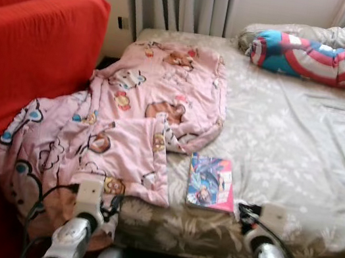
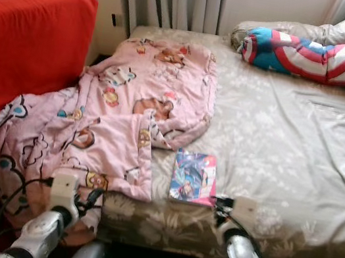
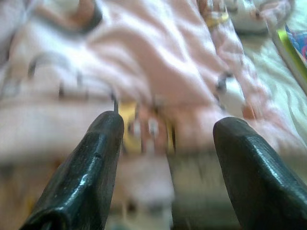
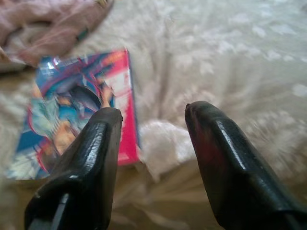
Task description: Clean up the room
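Left hand [image 3: 165, 139]: fingers apart, pink blanket [image 1: 126, 127] directly ahead, draped over the bed [image 1: 303, 145] edge; red sofa [image 1: 24, 63] blocks its outer side. Right hand [image 4: 153, 129]: fingers apart, book [image 1: 211, 182] just ahead toward its inner side. Bare sheet lies beyond; pillows [image 1: 326, 52] far ahead.

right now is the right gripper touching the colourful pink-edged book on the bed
Cannot tell. In the right wrist view the open right gripper is near the colourful pink-edged book's corner, its left finger overlapping it.

No writing can be read: the glossy pink-and-blue illustrated book [image 1: 212, 182] near the bed's front edge shows only blurred cover art.
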Motion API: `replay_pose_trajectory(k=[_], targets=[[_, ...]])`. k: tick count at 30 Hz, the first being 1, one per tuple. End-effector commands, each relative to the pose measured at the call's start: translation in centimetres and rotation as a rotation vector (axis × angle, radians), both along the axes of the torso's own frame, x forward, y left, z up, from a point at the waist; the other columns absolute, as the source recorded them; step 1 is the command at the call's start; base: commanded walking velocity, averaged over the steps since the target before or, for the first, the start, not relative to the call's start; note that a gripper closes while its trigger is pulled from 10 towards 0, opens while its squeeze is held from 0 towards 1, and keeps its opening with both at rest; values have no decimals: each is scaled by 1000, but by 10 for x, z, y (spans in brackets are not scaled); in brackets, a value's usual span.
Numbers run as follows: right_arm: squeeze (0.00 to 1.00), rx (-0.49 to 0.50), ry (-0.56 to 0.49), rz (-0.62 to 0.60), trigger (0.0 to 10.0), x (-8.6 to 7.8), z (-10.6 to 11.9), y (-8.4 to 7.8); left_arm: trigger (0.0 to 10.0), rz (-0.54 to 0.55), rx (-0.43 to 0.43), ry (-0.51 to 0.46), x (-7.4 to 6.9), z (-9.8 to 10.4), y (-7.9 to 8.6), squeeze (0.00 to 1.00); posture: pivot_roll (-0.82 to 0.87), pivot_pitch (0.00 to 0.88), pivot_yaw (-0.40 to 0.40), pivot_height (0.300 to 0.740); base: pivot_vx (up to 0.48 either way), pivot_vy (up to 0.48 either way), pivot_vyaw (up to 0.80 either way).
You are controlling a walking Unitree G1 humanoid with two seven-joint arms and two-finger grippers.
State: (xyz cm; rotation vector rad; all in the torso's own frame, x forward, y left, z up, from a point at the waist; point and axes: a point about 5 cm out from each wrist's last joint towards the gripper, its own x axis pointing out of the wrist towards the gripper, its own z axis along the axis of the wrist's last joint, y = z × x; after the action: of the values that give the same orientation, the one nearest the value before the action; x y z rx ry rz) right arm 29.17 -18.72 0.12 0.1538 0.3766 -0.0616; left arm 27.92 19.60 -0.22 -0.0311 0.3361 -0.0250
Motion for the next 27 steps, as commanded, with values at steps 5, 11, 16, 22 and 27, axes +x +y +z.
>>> replay_pose_trajectory(k=[5, 11, 16, 22, 27], targets=[[0, -14, 10, -12, 10000, -2, -1, -5, 10000, -17, -11, -18, 5, 3, -9, 0, 33, 0, 44, 594, 335, 0, -140], [0, -15, 15, 18, 10000, -1, -1, -1, 10000, -20, -12, -27, 6, 5, -10, 0, 35, 0, 46, 594, 336, 0, 0], [0, -12, 43, 73, 10000, 0, -2, 4, 10000, -29, -25, -82, 13, 14, -12, 0, 43, 0, 53, 594, 0, 0, 0], [0, 11, 85, 116, 10000, 3, -3, 13, 10000, -30, -26, -93, 11, 13, -10, 0, 66, 0, 58, 594, 0, 0, 0], [1000, 52, 75, 168, 10000, 9, 1, 25, 10000, -25, -21, -110, 11, 16, -3, 0, 74, 20, 69, 594, 0, 0, 0]])
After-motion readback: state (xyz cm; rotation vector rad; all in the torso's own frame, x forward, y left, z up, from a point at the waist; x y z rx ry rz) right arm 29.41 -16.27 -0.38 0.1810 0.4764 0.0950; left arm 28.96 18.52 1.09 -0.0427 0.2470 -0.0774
